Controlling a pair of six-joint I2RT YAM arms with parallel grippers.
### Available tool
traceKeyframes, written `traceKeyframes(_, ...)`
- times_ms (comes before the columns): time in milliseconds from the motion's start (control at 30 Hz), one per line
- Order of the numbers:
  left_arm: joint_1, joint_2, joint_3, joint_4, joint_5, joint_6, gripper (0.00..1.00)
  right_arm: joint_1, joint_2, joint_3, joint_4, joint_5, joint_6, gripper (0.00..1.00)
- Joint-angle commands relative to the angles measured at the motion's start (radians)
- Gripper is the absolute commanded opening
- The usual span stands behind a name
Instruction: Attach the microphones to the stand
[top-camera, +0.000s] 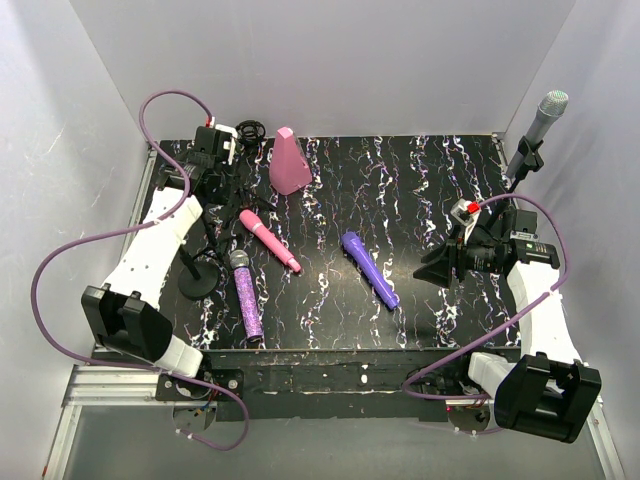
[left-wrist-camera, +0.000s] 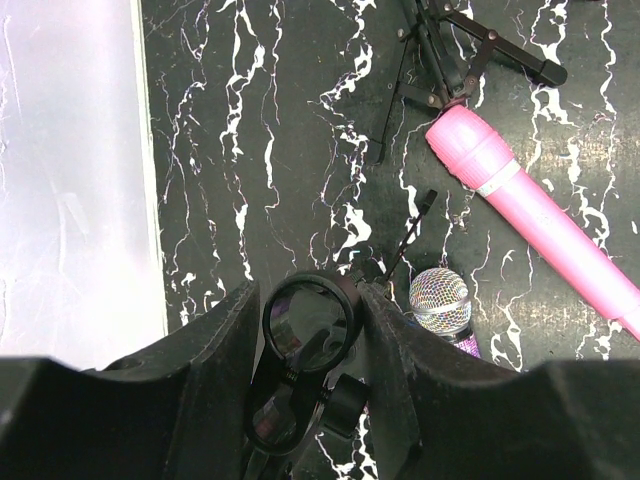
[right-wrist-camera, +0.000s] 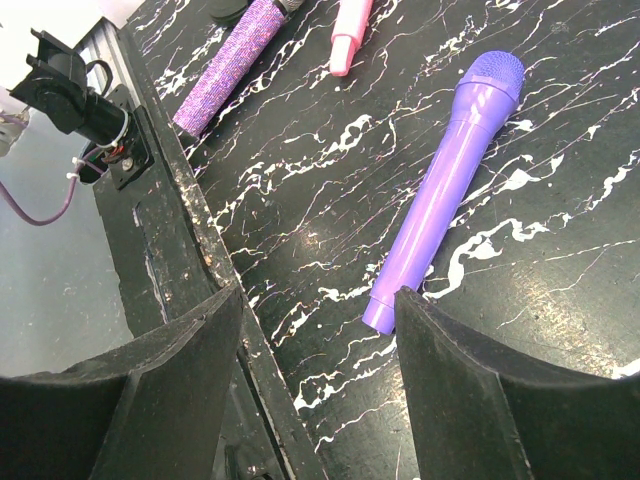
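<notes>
Left hand (left-wrist-camera: 310, 300) around black stand clip (left-wrist-camera: 312, 330)

Black desk (top-camera: 420, 170), white marble veining. Pink mic (left-wrist-camera: 540, 215) and violet mic (right-wrist-camera: 440, 190): smooth glossy plastic. Purple mic (top-camera: 246, 300): rough glitter body, silver mesh head (left-wrist-camera: 440, 293). Clip (left-wrist-camera: 310, 325): black plastic.

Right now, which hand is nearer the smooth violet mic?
Right. The right hand sits just right of the violet mic, open, facing its tail end. The left hand is far left, around the stand's clip.
</notes>
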Motion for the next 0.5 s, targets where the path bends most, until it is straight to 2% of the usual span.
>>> traceKeyframes(0,0.002,-0.013,0.053,-0.014,-0.018,-0.016,0.16,0.002,0.007,0.018,-0.016,-0.014,-0.017,0.69)
traceKeyframes(233,0.000,-0.045,0.082,0.063,-0.087,0.020,0.09,0.002,0.009,0.018,-0.017,-0.014,-0.017,0.69)
traceKeyframes(467,0.000,-0.063,0.108,0.112,-0.113,0.049,0.07,0.002,0.012,0.018,-0.017,-0.013,-0.020,0.69)
